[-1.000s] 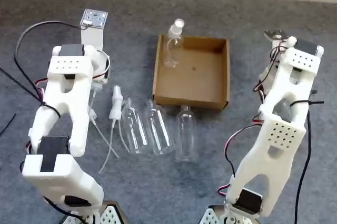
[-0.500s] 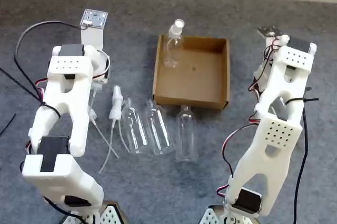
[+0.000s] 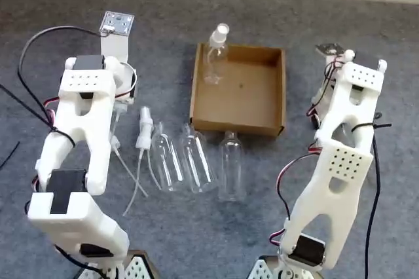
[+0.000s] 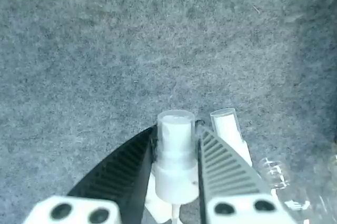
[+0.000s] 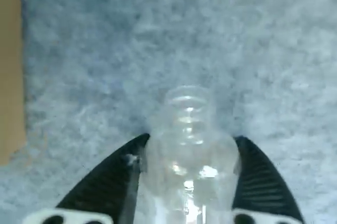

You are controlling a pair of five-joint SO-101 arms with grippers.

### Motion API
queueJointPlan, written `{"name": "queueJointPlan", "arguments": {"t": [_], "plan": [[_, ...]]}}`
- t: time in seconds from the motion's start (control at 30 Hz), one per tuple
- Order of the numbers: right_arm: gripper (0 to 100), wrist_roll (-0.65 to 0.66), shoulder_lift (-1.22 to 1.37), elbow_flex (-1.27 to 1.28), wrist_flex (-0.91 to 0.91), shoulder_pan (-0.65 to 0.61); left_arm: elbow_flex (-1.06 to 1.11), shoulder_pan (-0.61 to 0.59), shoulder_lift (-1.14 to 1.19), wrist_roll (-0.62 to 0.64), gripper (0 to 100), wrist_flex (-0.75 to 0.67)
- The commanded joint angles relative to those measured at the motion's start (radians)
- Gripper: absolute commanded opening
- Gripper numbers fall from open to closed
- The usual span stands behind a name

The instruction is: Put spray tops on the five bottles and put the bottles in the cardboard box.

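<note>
Beneath wrists: left gripper (image 4: 177, 130) pinches spray top (image 4: 175, 161); right gripper (image 5: 192, 140) clamps bottle (image 5: 187, 111), base cropped.

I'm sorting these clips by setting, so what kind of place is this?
Most likely a robotics lab bench: two white arms side by side at a grey felt-covered table, with clear bottles, a spray top and a cardboard box laid out as practice props.
</note>
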Motion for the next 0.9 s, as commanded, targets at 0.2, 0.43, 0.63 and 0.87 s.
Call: {"name": "queueJointPlan", "arguments": {"t": [0.2,0.43,0.63,0.87], "plan": [[2.3,-0.184,-0.021,-0.397,0.047,0.002,-0.114,-0.005,-0.061,0.000,3,0.058],[1.9,-0.299,-0.246,-0.302,0.048,-0.067,-0.407,0.002,-0.061,-0.002,3,0.288],[1.8,-0.325,-0.576,0.076,0.039,-0.163,-0.601,0.018,-0.071,-0.003,3,0.448],[0.4,-0.430,-0.822,0.189,-0.008,-0.286,-0.582,0.139,-0.315,-0.034,3,0.540]]}}
